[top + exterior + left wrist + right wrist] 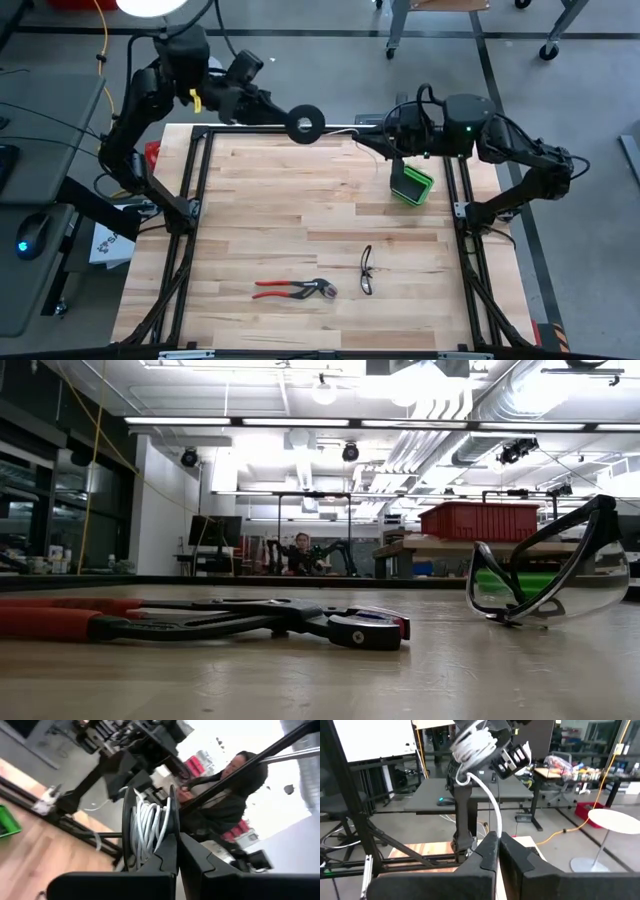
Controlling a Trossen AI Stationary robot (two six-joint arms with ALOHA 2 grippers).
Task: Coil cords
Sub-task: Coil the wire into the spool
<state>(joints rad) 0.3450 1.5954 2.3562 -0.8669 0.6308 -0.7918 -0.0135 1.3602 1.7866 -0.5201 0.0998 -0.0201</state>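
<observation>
White cord (148,826) wound on black spool (305,123), top centre of your high view, above table's far edge. Your left gripper (176,851) pinches spool rim. Loose cord end runs right to your right gripper (498,845), upper right, fingers pressed together on cord. Red-handled pliers (292,290) and safety glasses (366,270) lie lower centre on wood table (260,200); green box (410,184) upper right.

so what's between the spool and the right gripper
Only the white cord spans from the black spool to the right gripper; the high view shows nothing else there.
</observation>
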